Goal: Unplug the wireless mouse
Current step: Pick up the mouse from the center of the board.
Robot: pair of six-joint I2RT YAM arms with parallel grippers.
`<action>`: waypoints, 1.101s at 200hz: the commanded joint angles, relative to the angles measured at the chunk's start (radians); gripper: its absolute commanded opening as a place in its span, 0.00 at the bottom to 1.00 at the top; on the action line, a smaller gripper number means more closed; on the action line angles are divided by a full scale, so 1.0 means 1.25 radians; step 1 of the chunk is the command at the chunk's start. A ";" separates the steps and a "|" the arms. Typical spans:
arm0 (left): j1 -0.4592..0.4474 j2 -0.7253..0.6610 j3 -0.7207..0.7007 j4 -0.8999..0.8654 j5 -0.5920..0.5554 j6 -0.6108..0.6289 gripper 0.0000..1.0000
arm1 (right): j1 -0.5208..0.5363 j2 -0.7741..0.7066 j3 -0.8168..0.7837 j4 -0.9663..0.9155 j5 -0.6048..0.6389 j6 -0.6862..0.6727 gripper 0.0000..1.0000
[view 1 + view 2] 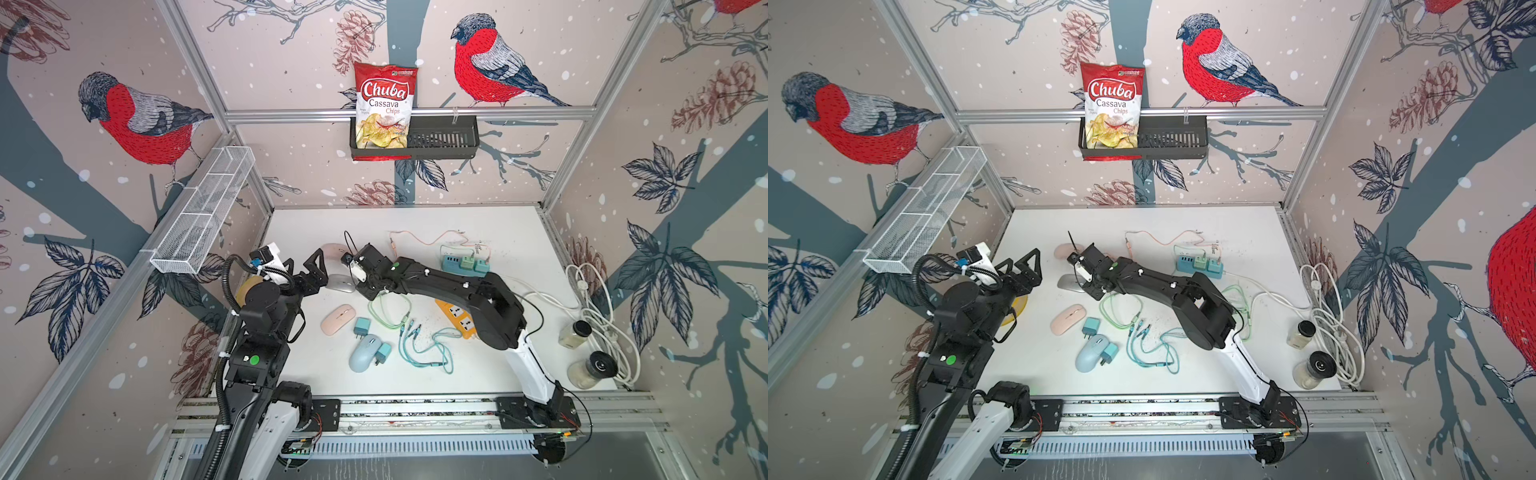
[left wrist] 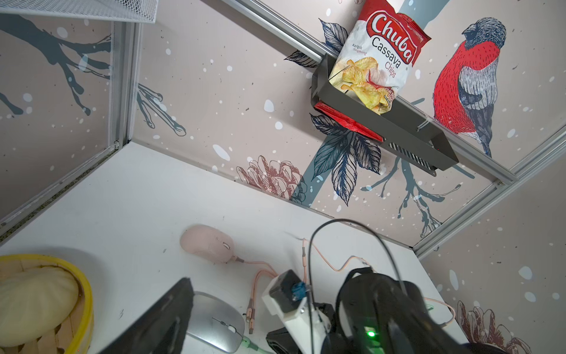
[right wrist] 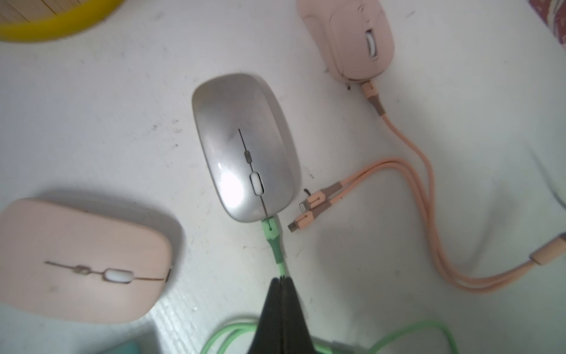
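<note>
White tabletop (image 3: 92, 128) carried the silver mouse (image 3: 245, 147), green cable (image 3: 280, 265) plugged into the end facing the right gripper (image 3: 283, 279). That gripper was shut above the cable just behind the plug (image 3: 271, 230), along the mouse's long axis. The left gripper (image 1: 320, 270) stood open high above the table.

Four mice (image 1: 332, 250) (image 1: 340, 284) (image 1: 337, 318) (image 1: 362, 353), two jars (image 1: 575, 333) (image 1: 592, 369)

Right gripper (image 1: 1090, 291) beside silver mouse (image 1: 1068, 283), over green cable (image 1: 1101, 309); left gripper (image 1: 1025, 257) spread.
</note>
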 commanded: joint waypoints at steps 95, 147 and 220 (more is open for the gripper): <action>0.002 0.041 -0.016 0.078 0.067 -0.025 0.91 | -0.051 0.068 -0.014 -0.030 -0.089 0.028 0.45; 0.002 0.034 -0.016 0.063 0.051 0.000 0.91 | -0.034 0.131 0.044 -0.072 -0.073 0.010 0.27; 0.002 0.047 -0.014 0.073 0.054 0.013 0.92 | -0.026 0.018 -0.046 -0.037 -0.083 0.040 0.00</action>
